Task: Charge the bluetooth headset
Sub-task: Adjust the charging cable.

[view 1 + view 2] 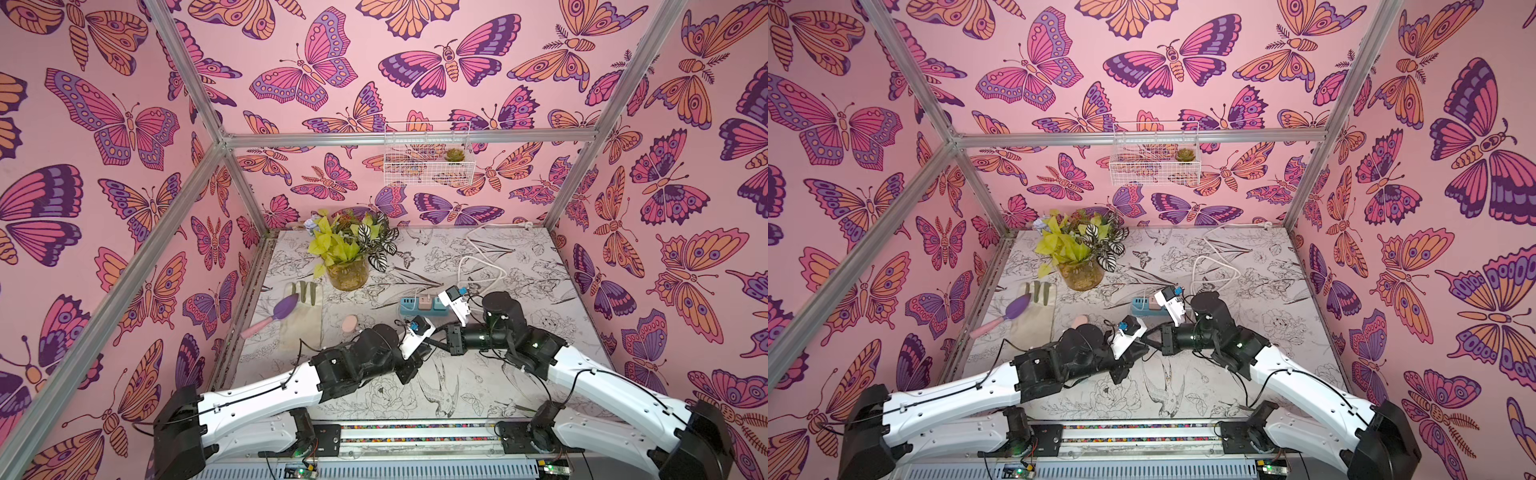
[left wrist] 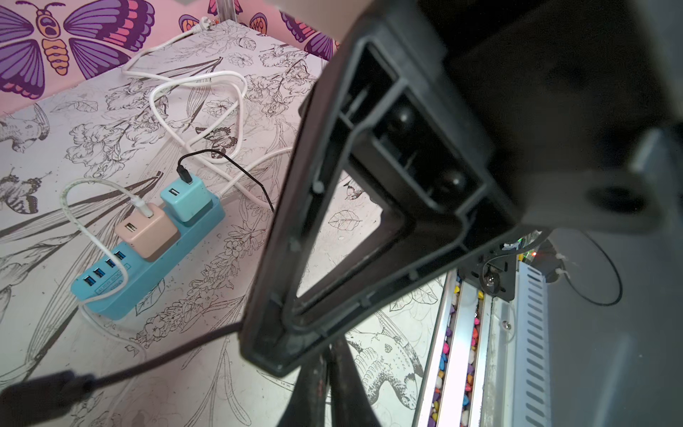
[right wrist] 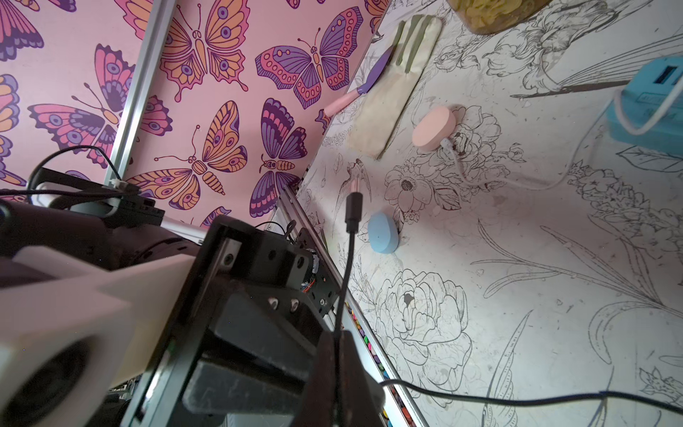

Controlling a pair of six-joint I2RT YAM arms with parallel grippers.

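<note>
Your right gripper [image 3: 338, 344] is clamped tight on the black cable [image 3: 349, 258] near the power strip [image 2: 148, 281]. The left gripper [image 2: 332, 369] has its tips hidden, so can't tell. The strip's label is unreadable.

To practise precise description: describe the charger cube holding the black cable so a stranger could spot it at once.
Find the long blue power strip on the flower-printed table. Two charger cubes sit on it side by side. Yours is the teal cube, farther from the strip's USB ports; the beige-pink cube beside it carries a white cable, not the black cable.
</note>
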